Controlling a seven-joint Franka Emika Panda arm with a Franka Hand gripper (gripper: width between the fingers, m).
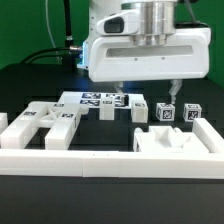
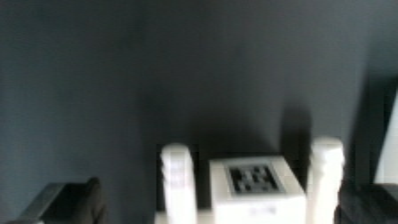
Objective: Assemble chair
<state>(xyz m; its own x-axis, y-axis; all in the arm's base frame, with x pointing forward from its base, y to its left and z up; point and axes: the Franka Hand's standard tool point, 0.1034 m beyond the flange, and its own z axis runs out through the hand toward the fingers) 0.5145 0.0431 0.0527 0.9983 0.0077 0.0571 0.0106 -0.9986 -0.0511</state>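
Two fingers (image 1: pixel 118 92) of your gripper (image 1: pixel 146 96) hang spread apart in the exterior view, their tips just above the row of cube-ended legs (image 1: pixel 165 112) on the dark table (image 1: pixel 30 88). Behind that view's left legs lies the flat tagged slab (image 1: pixel 95 100). Nearer the camera sit a cut-out frame (image 1: pixel 45 125) on the left and a blocky frame piece (image 1: pixel 165 142) on the right, both just behind the long rail (image 1: pixel 100 165). From this view you cannot tell which leg lies under the hand.

One tagged block (image 2: pixel 258 180) shows in the wrist view, standing between the two fingers (image 2: pixel 175 178) with its tag facing the camera. Your gripper (image 2: pixel 249 178) is released: a thin dark gap shows on each side of the block, so nothing is grasped. The picture is blurred.
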